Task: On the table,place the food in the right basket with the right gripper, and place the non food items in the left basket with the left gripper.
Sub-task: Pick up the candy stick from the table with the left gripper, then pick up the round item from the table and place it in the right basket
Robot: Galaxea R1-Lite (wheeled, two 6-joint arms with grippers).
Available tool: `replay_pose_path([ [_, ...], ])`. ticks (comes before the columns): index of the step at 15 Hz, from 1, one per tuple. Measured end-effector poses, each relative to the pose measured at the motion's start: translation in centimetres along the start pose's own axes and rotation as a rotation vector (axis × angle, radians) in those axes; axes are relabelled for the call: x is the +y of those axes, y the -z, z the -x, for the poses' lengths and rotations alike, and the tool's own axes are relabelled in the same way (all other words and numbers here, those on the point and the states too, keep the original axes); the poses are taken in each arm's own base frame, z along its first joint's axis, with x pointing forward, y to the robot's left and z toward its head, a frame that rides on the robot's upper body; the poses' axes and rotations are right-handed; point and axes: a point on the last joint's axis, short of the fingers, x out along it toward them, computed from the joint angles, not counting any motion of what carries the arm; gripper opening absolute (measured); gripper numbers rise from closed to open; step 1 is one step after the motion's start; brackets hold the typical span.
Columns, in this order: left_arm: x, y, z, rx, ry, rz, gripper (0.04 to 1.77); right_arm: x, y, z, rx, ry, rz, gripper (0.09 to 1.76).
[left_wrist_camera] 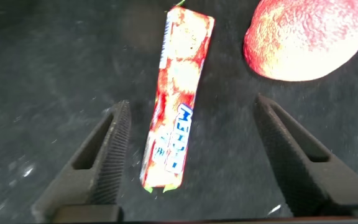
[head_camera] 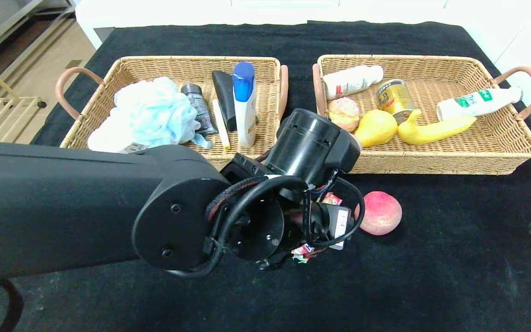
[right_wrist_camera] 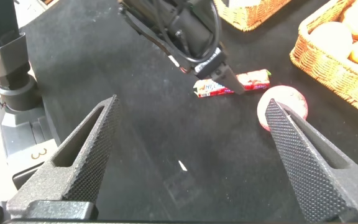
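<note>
Wicker baskets [head_camera: 500,152] (two), one peach [head_camera: 380,212]

Head looks down; wrists share the peach [left_wrist_camera: 306,37].

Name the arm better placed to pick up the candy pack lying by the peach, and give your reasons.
Left. The left hand hangs open directly over the candy pack, fingers on either side. The right hand is open too, but far off, away from the pack beside the peach.
</note>
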Motion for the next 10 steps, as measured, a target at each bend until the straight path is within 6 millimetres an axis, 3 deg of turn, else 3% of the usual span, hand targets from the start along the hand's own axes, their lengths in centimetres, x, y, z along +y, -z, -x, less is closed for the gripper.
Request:
replay_pose_path([
  [4, 1.0, 0.6, 2.0, -0.018, -0.028, -0.082, 1.56, 0.0, -0.1, 0.0, -0.003, 0.000, -0.001, 1.71],
  [10, 2.9, 2.3, 4.2, -0.254, 0.007, -0.232, 1.64, -0.3, 0.2, -1.0, 0.037, 0.041, -0.010, 1.71],
])
